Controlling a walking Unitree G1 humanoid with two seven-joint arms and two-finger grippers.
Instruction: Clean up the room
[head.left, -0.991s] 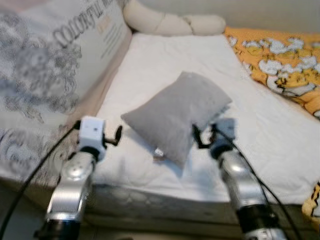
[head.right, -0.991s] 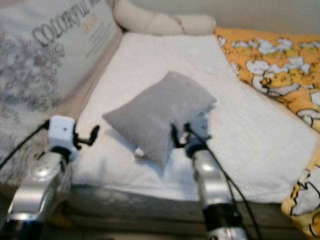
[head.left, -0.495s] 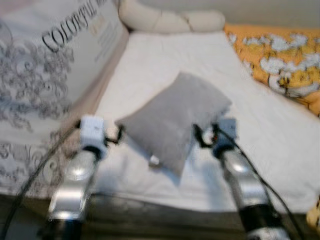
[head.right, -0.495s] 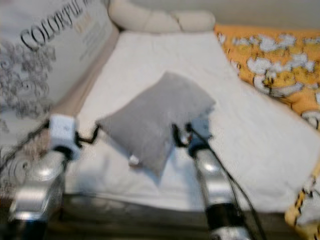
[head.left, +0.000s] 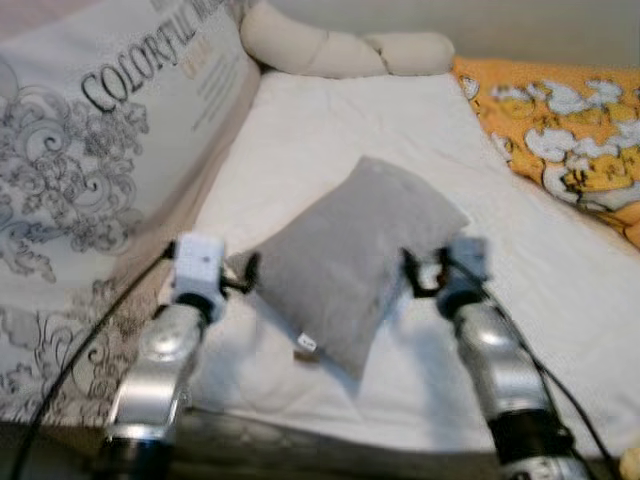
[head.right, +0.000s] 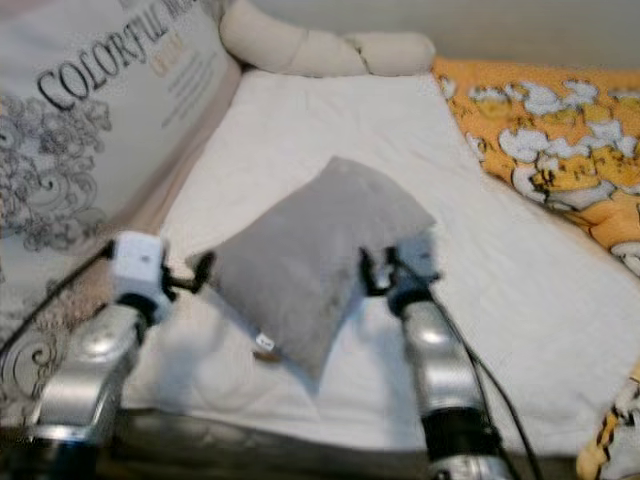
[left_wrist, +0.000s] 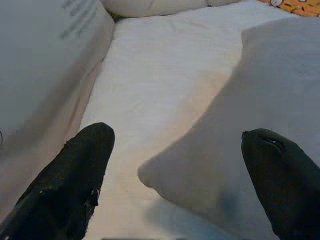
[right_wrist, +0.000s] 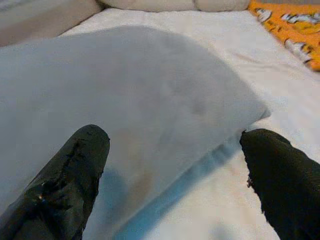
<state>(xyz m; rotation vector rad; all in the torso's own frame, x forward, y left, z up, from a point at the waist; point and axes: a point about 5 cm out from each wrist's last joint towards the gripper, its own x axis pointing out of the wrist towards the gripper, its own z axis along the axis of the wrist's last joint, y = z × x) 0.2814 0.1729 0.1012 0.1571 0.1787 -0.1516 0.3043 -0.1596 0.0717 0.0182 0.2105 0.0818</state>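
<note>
Left eye view, grey pillow (head.left: 350, 258) lying diagonally, long axis near-left to far-right

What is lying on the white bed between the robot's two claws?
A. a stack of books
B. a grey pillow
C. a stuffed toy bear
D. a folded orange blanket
B: a grey pillow lies on the white mattress, with the left gripper at its one side and the right gripper at the other, both open.
</note>
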